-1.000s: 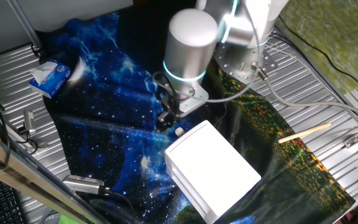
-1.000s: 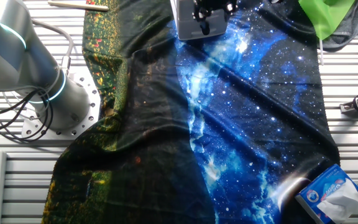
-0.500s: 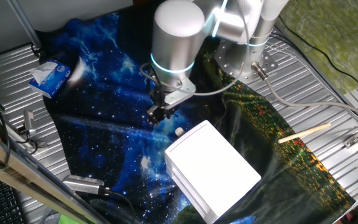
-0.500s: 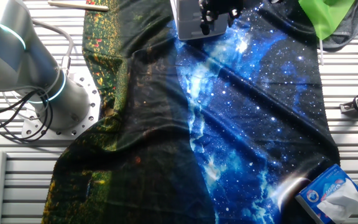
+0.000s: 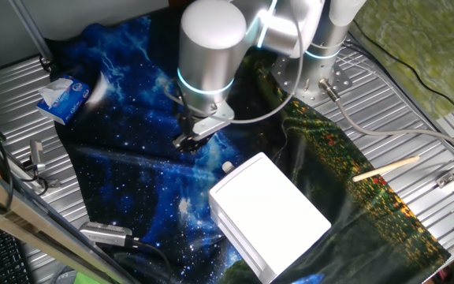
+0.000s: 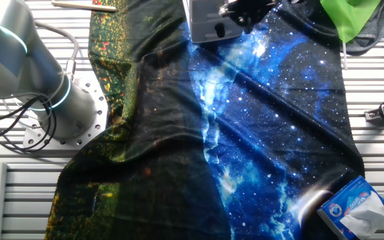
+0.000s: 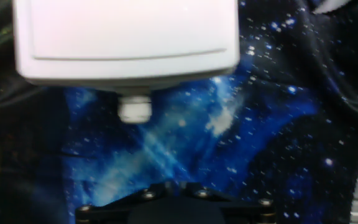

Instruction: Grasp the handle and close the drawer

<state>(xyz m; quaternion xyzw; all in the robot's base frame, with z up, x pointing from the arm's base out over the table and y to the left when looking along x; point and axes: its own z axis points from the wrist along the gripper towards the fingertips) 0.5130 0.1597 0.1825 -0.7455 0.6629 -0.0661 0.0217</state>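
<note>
White plastic is filling the top of the hand view, where the drawer (image 7: pixel 126 37) is appearing pushed in, or nearly so, against its small cabinet (image 5: pixel 270 217), with the handle (image 7: pixel 133 109) sticking out of the front panel's middle. The cabinet is sitting on a starry blue cloth (image 5: pixel 132 173) toward the near middle of the desk (image 5: pixel 412 118) in one fixed view, and at the far edge in the other. The gripper (image 5: pixel 186 142) is hanging just off the knob, not touching it, and nothing is sitting between the jaws; they are standing nearly shut, and only a dark bar of the hand is showing at the bottom of the hand view. Judging from this, the closing looks largely done and the arm looks to be standing clear of the front panel; if any gap is remaining, the next move is calling for lining up again on the knob and pushing straight in. The knob is pointing out toward the gripper, and the drawer's long axis is running from the front panel back, in line with the knob.
</note>
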